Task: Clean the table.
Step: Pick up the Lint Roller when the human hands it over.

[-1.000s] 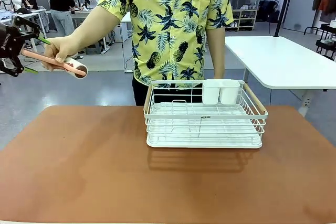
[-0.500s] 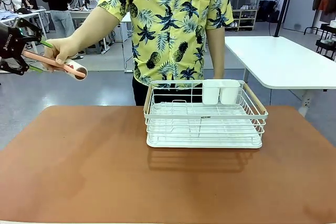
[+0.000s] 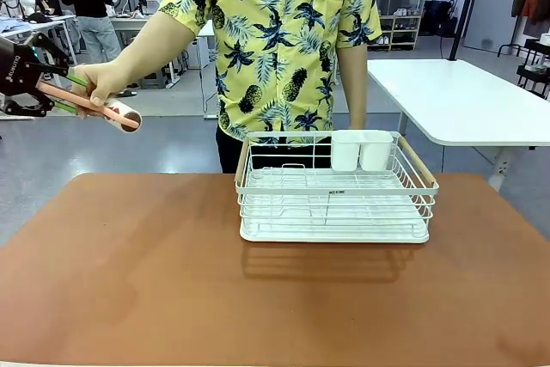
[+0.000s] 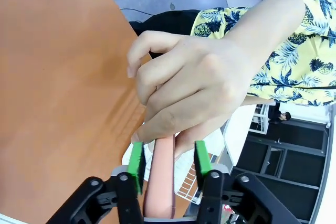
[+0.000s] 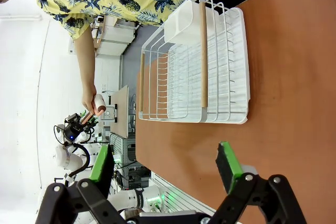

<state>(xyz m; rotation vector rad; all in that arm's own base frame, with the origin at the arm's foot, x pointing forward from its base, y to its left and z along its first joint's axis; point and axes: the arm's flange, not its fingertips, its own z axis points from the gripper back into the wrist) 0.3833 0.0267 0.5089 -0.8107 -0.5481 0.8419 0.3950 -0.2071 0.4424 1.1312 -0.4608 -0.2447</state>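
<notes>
Left gripper point(image 3: 69, 94) closing on pink roller handle point(image 4: 160, 182), table point(image 3: 172, 298) well below, off to its right

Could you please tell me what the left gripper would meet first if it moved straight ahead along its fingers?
Most likely the person's hand, gripping the pink-handled white roller directly ahead of the left gripper, whose fingers close on the same handle; the exact gap is unclear.

Matt terracotta tabletop point(image 3: 129, 281) — smooth, faintly streaked. White coated-wire dish rack point(image 3: 335, 204) with bare wooden rails point(image 3: 416, 162); pink handle point(image 4: 160, 174) looks smooth plastic.
</notes>
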